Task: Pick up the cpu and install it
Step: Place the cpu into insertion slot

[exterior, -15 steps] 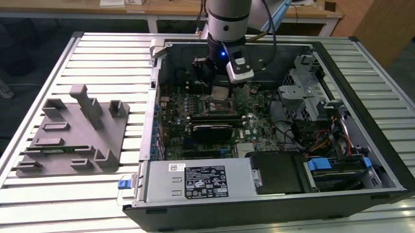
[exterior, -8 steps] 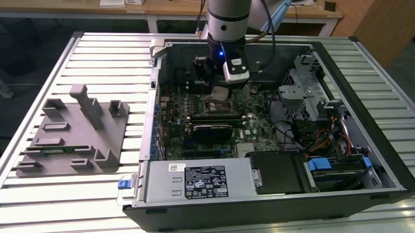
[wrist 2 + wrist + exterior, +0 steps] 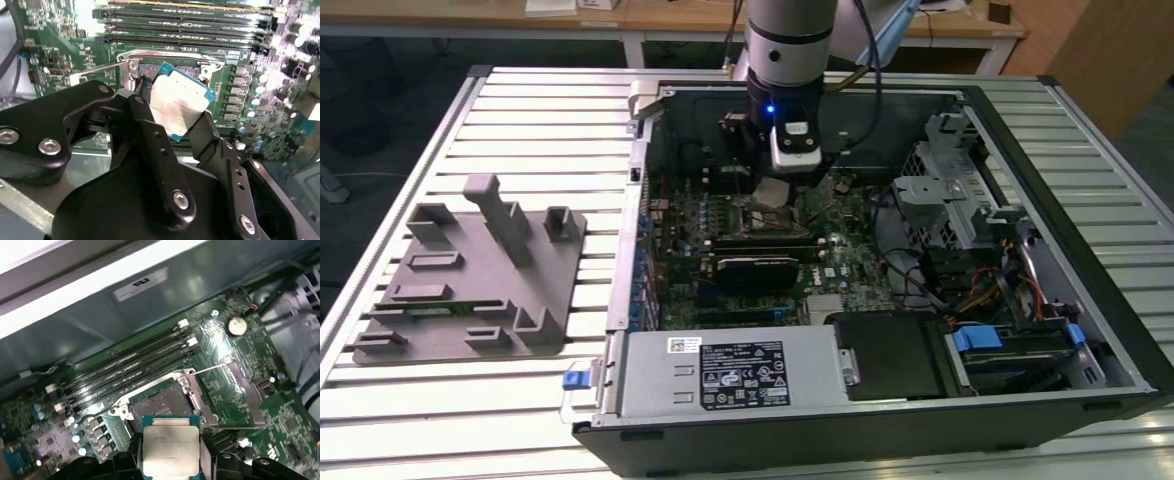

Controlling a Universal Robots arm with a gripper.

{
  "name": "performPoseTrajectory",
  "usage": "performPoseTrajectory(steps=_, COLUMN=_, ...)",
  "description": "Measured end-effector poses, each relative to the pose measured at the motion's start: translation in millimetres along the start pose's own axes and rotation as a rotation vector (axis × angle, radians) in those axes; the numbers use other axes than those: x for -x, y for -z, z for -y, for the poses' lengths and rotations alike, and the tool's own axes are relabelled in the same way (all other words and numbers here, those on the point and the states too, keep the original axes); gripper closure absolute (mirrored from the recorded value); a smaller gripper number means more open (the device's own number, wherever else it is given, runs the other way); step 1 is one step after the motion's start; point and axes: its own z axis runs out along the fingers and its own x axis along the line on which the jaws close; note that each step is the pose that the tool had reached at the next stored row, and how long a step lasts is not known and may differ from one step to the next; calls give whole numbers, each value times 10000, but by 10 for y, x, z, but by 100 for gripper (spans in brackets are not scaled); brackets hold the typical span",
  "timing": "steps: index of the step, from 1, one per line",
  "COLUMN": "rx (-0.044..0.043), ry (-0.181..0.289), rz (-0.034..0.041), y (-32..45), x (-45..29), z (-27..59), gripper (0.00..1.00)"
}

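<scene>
Gripping the cpu point(image 3: 177, 102) by two opposite edges, the gripper point(image 3: 175, 111) has its black fingers point(image 3: 150, 130) clamped on the chip, silvery top facing the camera and thin teal rim showing along two sides

In the second wrist view the chip sits in front of the socket point(image 3: 150, 65), covering part of it, with the memory slots point(image 3: 185, 25) running past the socket's far side

The first wrist view gives more of the socket: its pin field lies bare and the cpu is not seated in it. The load plate point(image 3: 240, 390) is swung open beside the socket, the thin metal lever point(image 3: 215, 368) stands raised, and a round coin battery point(image 3: 237, 326) sits on the green board further off

The exterior view supplies the wider setting. On its clock face the arm point(image 3: 787, 50) comes down from twelve o'clock into the open computer case point(image 3: 1107, 330), which lies on a slatted metal table point(image 3: 400, 150), and the chip hangs under the gripper just over the socket area near the middle of the board. A grey moulded fixture point(image 3: 467, 270) rests on the table at nine o'clock of the case, well apart from the gripper. The grey labelled metal box point(image 3: 720, 375) fills the case's six o'clock edge, and a drive cage point(image 3: 947, 190) stands at three o'clock of the socket
</scene>
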Motion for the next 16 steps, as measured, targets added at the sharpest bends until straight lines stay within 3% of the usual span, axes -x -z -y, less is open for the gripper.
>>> performPoseTrajectory(steps=16, rx=-51, ry=-2651, rz=75, y=-3, x=0, z=0, gripper=46)
